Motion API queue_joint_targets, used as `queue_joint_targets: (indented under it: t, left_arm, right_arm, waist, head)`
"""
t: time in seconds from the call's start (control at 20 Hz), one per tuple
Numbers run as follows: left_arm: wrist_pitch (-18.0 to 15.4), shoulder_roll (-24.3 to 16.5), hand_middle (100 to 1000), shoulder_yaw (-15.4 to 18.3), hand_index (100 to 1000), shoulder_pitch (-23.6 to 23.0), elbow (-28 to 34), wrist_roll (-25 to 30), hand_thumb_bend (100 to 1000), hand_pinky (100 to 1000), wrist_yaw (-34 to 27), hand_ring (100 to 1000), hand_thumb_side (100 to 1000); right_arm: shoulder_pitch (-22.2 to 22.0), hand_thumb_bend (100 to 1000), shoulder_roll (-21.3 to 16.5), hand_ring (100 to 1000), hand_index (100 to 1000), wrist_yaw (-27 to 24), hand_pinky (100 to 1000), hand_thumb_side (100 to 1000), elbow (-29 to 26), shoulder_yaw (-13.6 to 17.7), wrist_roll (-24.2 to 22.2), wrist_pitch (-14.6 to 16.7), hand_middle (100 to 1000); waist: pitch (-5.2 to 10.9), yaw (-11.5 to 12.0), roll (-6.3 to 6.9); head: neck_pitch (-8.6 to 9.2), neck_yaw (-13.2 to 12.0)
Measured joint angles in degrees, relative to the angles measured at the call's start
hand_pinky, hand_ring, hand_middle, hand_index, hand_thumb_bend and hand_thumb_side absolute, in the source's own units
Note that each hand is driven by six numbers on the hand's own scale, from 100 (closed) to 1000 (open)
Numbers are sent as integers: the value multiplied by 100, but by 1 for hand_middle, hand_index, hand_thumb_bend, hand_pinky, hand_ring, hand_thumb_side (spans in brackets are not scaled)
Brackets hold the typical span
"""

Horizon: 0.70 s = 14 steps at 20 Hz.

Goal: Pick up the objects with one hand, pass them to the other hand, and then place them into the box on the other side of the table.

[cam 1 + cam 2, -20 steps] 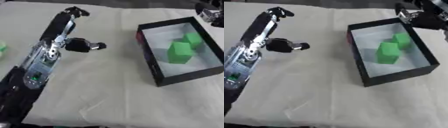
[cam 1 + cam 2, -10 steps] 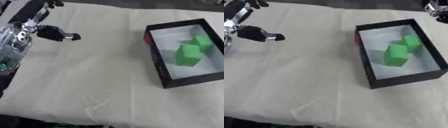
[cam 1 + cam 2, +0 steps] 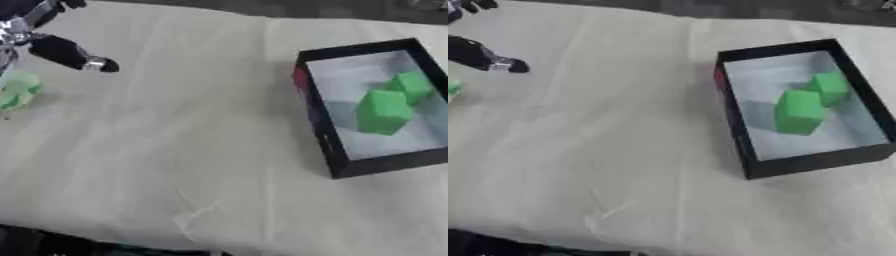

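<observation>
The pale green, rounded packet-like object (image 3: 17, 91) lies on the cream cloth-covered tabletop (image 3: 201, 150), just below and left of the left hand (image 3: 61, 50), whose dark fingers (image 3: 94, 63) stretch out straight, holding nothing. It looks light and slightly soft; opposite sides seem the best hold. Two green blocks (image 3: 800, 111) already sit in the black-walled box (image 3: 737, 130), well right of the fingers. The right hand is out of sight.

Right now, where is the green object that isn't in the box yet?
The green object sits on the cloth at the far left edge, just below the left robot hand, far from the box.
</observation>
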<state>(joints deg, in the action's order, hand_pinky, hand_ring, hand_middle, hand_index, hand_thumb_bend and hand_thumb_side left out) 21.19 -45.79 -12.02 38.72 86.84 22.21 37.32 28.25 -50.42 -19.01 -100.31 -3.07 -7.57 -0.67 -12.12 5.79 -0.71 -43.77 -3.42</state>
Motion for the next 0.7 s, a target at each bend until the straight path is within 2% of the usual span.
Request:
queue_joint_targets:
  t: [0.3,0.7]
  left_arm:
    - [-26,-225,808,171,874,47,-526,318,885,838,1,849,435]
    - [-165,-450,816,390,886,61,-1147,788,892,851,98,859,408]
  right_arm:
    - [-12,100,-21,1000,1000,-24,995,470,-1,23,17,-17,1000]
    - [-62,100,-31,1000,1000,-22,995,470,1,25,20,-21,1000]
  waist:
    - [-1,-4,0]
    - [-1,-7,0]
  head:
    - [3,-6]
    - [5,-144]
